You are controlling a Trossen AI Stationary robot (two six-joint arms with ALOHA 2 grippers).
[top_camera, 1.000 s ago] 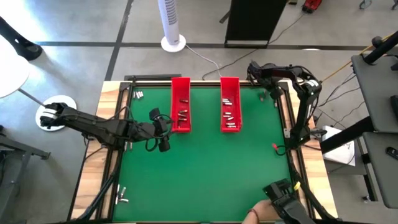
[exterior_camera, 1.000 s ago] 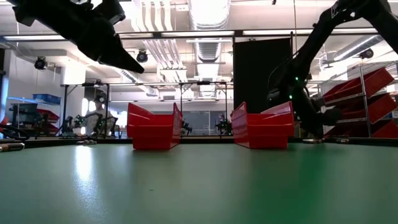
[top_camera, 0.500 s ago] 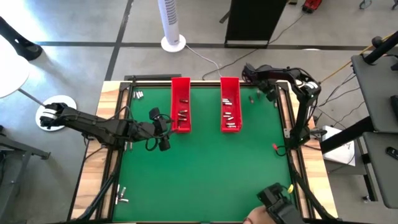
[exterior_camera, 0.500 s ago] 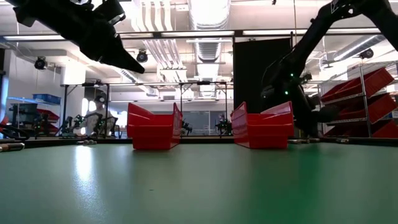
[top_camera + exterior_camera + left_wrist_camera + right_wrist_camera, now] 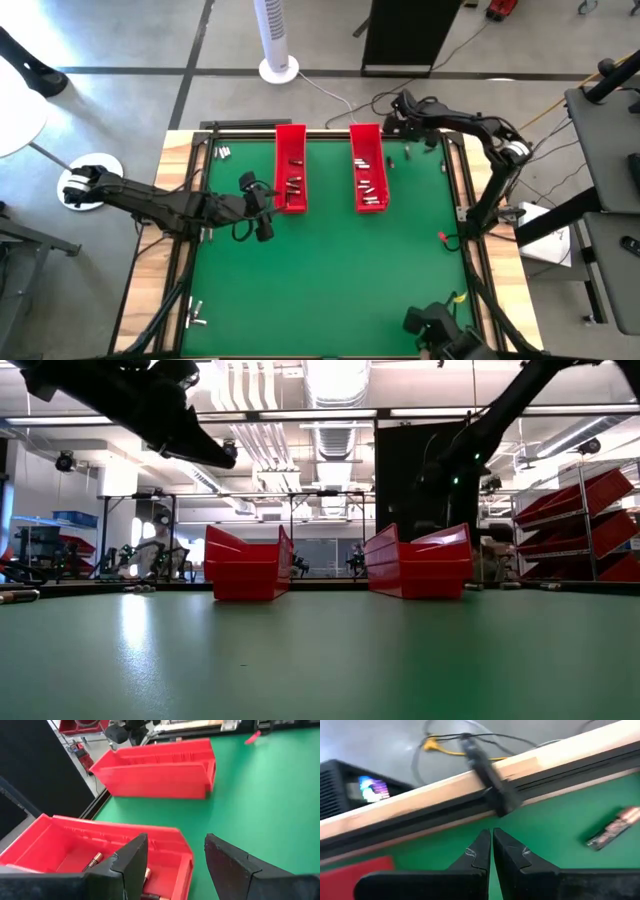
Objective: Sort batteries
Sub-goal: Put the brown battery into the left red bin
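Your right tool (image 5: 403,104) sits at the far right corner of the counter (image 5: 330,280), just past the far end of the right red tray (image 5: 367,168), with its fingers (image 5: 481,854) pressed together and nothing between them. The loose battery (image 5: 614,828) you would go for lies on the green surface near the wooden edge, off to one side of the fingertips in the right wrist view and clear of them. Its long axis runs at a slant to the edge rail rather than along it. From above, a couple of small dark specks that may be batteries (image 5: 409,152) show on the green between the right tray and the counter's right edge, nearer the front than the tool. So this arm is plainly the closer one, and I judge you would need to spread the fingers, shift sideways and turn the wrist so they straddle the cylinder across its length. Your left tool (image 5: 262,212) hangs above the near end of the left red tray (image 5: 291,168), fingers (image 5: 132,862) apart and empty, with sorted batteries lying in the tray below it. It is well apart from the loose ones.
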